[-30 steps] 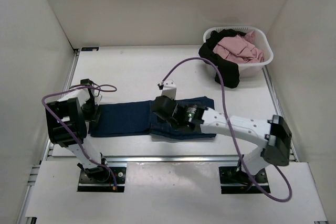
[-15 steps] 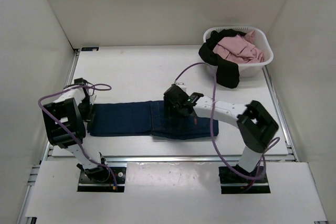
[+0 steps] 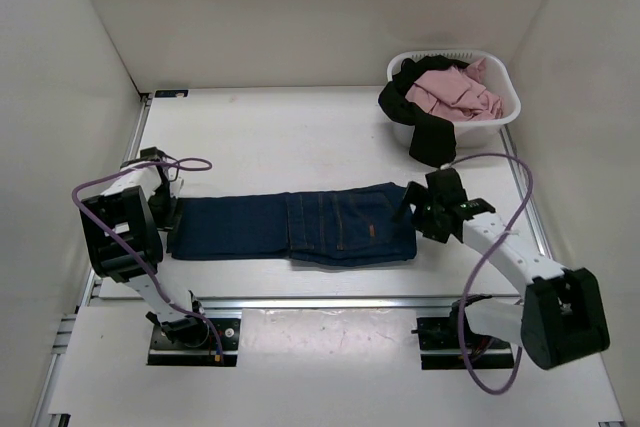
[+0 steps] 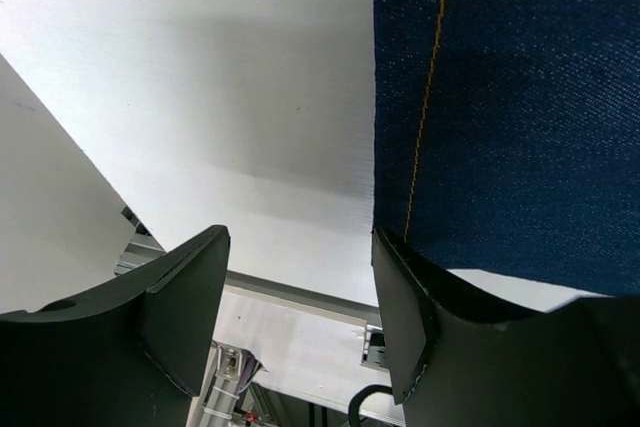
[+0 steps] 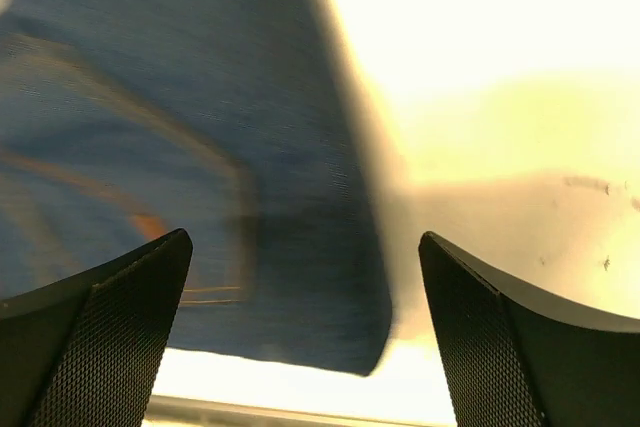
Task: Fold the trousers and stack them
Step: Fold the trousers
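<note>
Since half a second ago our right arm has swung off the garment's middle to its right end, where the right gripper [image 3: 412, 205] now sits just beside the folded edge, fingers spread wide with nothing between them, though its wrist view is blurred. The navy denim trousers [image 3: 300, 227] lie flat and lengthwise on the table [image 3: 280, 137]. Our left gripper [image 3: 172, 212] is at the leg hems, jaws apart, one finger [image 4: 400, 317] touching the cloth edge. The black trousers [image 3: 425, 127] hang over the laundry basket [image 3: 505, 115] rim.
</note>
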Available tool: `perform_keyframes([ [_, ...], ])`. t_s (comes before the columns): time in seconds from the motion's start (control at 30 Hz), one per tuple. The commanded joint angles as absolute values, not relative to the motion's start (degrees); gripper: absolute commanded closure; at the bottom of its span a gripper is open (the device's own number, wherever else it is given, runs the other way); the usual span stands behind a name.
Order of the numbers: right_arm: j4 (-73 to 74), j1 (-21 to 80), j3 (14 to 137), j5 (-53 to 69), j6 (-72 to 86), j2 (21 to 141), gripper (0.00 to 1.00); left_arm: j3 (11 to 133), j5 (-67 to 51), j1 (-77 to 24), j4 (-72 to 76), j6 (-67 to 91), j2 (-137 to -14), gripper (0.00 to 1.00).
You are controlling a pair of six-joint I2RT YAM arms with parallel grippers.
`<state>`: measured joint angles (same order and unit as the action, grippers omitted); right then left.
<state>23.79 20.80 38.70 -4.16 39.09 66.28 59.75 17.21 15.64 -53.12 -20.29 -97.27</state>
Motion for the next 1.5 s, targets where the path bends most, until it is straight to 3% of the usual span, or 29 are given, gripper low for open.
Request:
perform_keyframes([
  [0.0, 20.05, 18.02, 37.09, 7.64, 35.43, 68.55, 0.01, 61.26, 16.08, 15.56, -53.53, -19.86, -96.94, 0.29],
  [0.17, 16.1, 16.62, 34.29, 8.16, 35.42, 72.5, 0.01, 61.78, 16.61, 15.56, -53.53, -19.86, -97.47, 0.29],
  [0.27, 9.96, 15.91, 30.77, 12.82, 37.79, 76.28, 0.13, 61.79, 16.61, 15.56, -53.53, -19.86, -97.47, 0.29],
  [0.3, 9.06, 15.39, 29.8, 13.96, 38.49, 78.03, 0.31, 61.79, 16.61, 15.56, -53.53, -19.86, -97.47, 0.29],
  [0.37, 7.92, 14.77, 27.69, 15.37, 39.64, 78.57, 0.53, 61.27, 16.61, 15.56, -53.53, -19.86, -96.86, 0.29],
  [0.4, 7.91, 13.63, 26.99, 15.38, 40.51, 78.57, 0.76, 61.26, 16.61, 15.56, -53.53, -19.86, -96.86, 0.29],
  [0.47, 9.04, 10.57, 26.46, 15.38, 41.04, 77.09, 0.96, 61.26, 16.0, 15.56, -53.53, -19.86, -96.25, 0.29],
  [0.5, 12.36, 9.15, 26.46, 14.6, 40.52, 74.3, 1.0, 62.04, 16.0, 15.56, -54.22, -19.86, -96.24, 0.29],
  [0.57, 17.46, 4.6, 27.85, 13.19, 37.29, 70.51, 1.0, 63.45, 15.47, 15.56, -55.45, -19.86, -95.71, 0.29],
  [0.73, 43.7, -3.07, 47.83, 2.39, 25.42, 60.56, 1.0, 66.36, 13.45, 14.5, -57.66, -20.39, -94.48, 0.27],
  [0.97, 65.71, -0.89, 75.29, -8.87, 21.18, 63.02, 1.0, 68.64, 13.45, 13.18, -59.41, -20.92, -93.26, 0.27],
  [1.1, 66.45, 11.74, 80.95, -13.7, 30.29, 65.03, 1.0, 69.17, 13.45, 13.18, -59.41, -22.05, -92.72, 0.25],
  [1.2, 63.99, 32.7, 80.25, -19.67, 38.46, 69.33, 1.0, 68.64, 13.45, 13.18, -59.41, -22.58, -92.72, 0.25],
  [1.3, 63.37, 45.12, 84.18, -26.94, 42.44, 78.55, 1.0, 68.12, 13.45, 13.71, -59.41, -22.59, -92.2, 0.25],
  [1.47, 69.95, 55.53, 108.49, -36.01, 41.58, 102.36, 1.0, 68.12, 13.45, 14.76, -59.41, -23.2, -92.2, 0.25],
])
